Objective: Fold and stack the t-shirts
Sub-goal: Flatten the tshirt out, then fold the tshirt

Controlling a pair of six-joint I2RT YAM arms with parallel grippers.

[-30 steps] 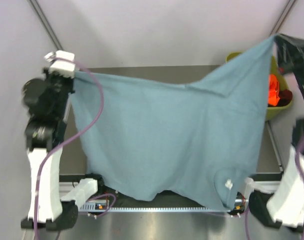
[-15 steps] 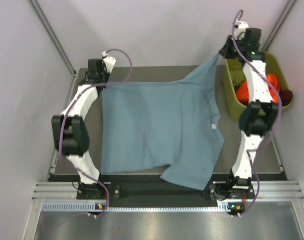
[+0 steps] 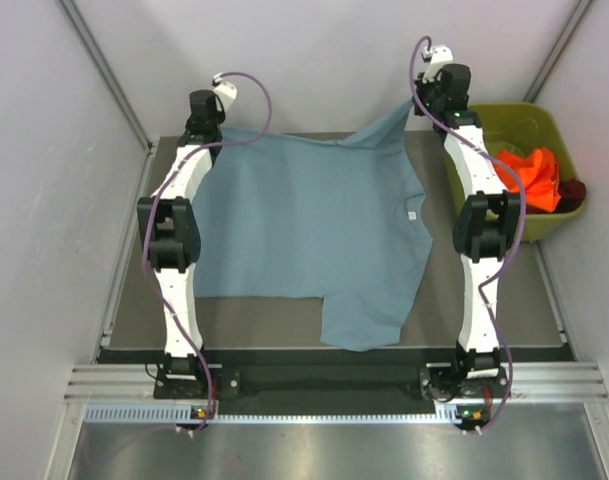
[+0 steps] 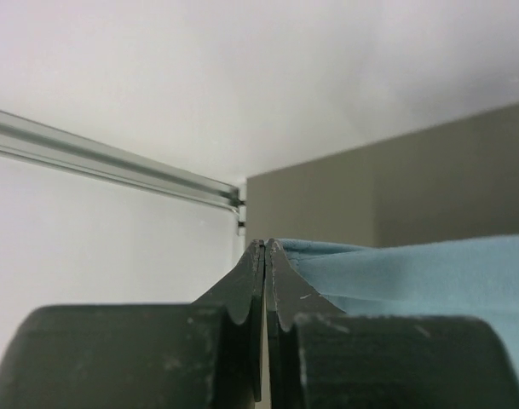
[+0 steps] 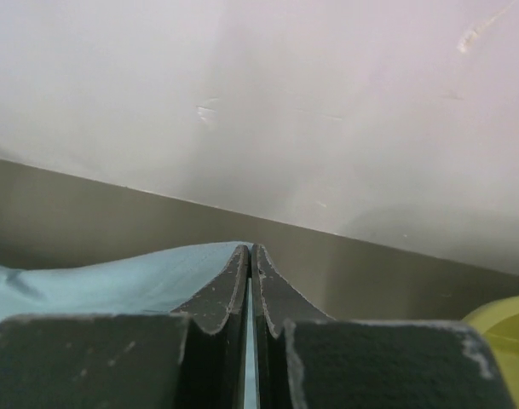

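My left pincer (image 3: pixel 205 132) is pressed fully closed, with the edge of the blue-grey t-shirt (image 3: pixel 309 225) nipped at its tips. In my left wrist view the left pincer (image 4: pixel 265 250) shows no gap between the fingers, and the blue cloth (image 4: pixel 421 273) runs off to one side of them. My right pincer (image 3: pixel 425 104) is clamped tight on another corner of the same shirt. From its wrist camera, the right pincer (image 5: pixel 250 250) has a thin sliver of pale blue between the closed fingers, and more of the cloth (image 5: pixel 106 281) spreads away beside them.

The olive-green bin (image 3: pixel 544 113) stands at the far right of the worktop (image 3: pixel 254 320). My right pincer is just beside the bin's far left corner and holds its corner of the shirt lifted off the surface. My left pincer is well away from the bin, across the full width of the shirt, at the same far edge.

The blue-grey t-shirt lies spread mostly flat to the left of the bin, with a small white tag (image 3: pixel 411 213) on the side nearest it. One flap reaches toward the near edge. Inside the bin sit the orange t-shirt (image 3: pixel 529 170) and, at the bin's right end, the maroon t-shirt (image 3: pixel 574 190), both crumpled.
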